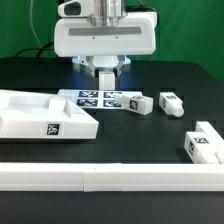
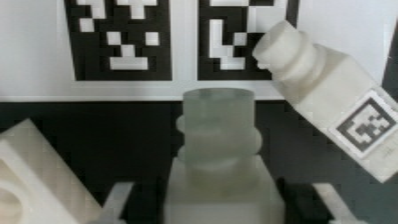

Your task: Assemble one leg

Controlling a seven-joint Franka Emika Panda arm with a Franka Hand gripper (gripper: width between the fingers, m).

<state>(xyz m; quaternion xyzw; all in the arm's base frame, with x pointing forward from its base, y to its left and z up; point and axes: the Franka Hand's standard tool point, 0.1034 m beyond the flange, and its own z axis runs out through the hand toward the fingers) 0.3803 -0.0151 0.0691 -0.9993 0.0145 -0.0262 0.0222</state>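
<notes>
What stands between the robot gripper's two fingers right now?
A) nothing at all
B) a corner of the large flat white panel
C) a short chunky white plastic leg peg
C: the wrist view shows the short chunky white plastic leg held between the fingers of the gripper.

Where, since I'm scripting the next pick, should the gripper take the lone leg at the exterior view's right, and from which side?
Probably across the thick tagged body of the lone leg, coming straight down from above: it lies on its side on the table, apart from the other legs, so both long sides look reachable.
</notes>
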